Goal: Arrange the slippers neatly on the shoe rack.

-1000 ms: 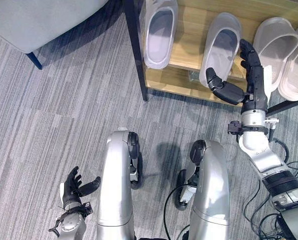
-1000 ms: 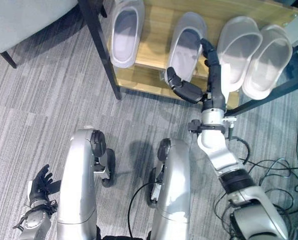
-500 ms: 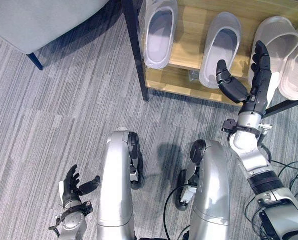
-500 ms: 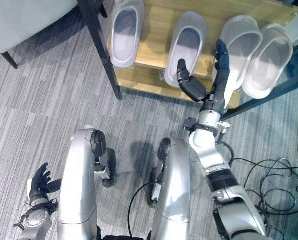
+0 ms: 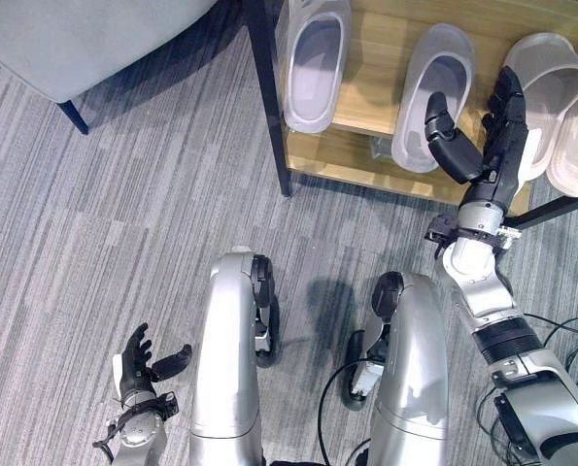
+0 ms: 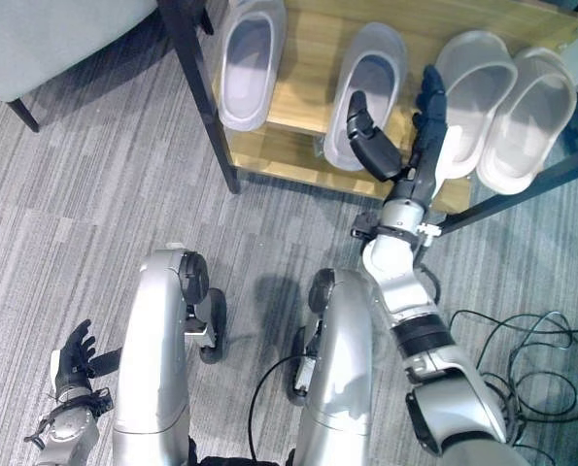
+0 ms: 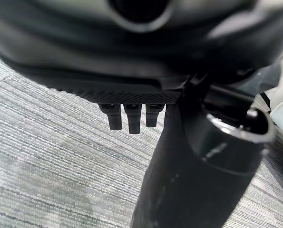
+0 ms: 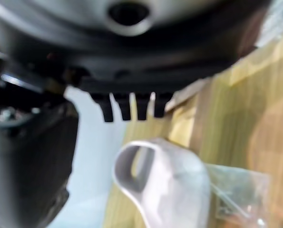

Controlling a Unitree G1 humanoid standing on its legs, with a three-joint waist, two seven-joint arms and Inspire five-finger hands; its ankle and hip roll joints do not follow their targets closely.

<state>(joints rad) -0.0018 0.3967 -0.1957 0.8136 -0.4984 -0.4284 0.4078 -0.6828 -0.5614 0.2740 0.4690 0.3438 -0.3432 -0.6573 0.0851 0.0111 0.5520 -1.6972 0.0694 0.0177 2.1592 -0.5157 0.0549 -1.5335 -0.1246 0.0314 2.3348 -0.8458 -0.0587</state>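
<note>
A: Grey carpet [image 5: 104,243] covers the floor, and at ten o'clock a pale grey seat [image 5: 85,39] stands on dark legs. What lies low at seven o'clock?

B: The left hand [image 5: 143,361], beside the robot's leg, well apart from the rack. Its fingers are spread and relaxed, thumb out, holding nothing. Its own wrist view adds short dark fingertips [image 7: 129,118] hanging straight over the striped carpet.

A: And moving toward twelve?

B: The wooden shoe rack [image 5: 366,155] with a black frame. Four pale slippers lie on its shelf, toes pointing to twelve o'clock. The leftmost slipper [image 5: 313,63] sits just beside the black post. The second slipper [image 5: 432,92] lies apart from it, tilted a little.

A: Where is the right hand?

B: The right hand [image 5: 488,136] is raised at one o'clock, between the second slipper and the third slipper [image 5: 546,83]. Its thumb [image 5: 449,141] reaches over the second slipper's heel end; its fingers stand straight against the third slipper's edge. It is wide, gripping nothing. I cannot tell whether the thumb touches.

A: The far right?

B: The fourth slipper [image 6: 539,121] lies touching the third, at two o'clock. The right eye view shows it whole; the left eye view cuts it at the edge.

A: What does the right wrist view add?

B: Straight fingertips [image 8: 131,107] over the wood, a slipper's rounded end, and a small clear plastic bag [image 8: 236,190] on the shelf.
</note>
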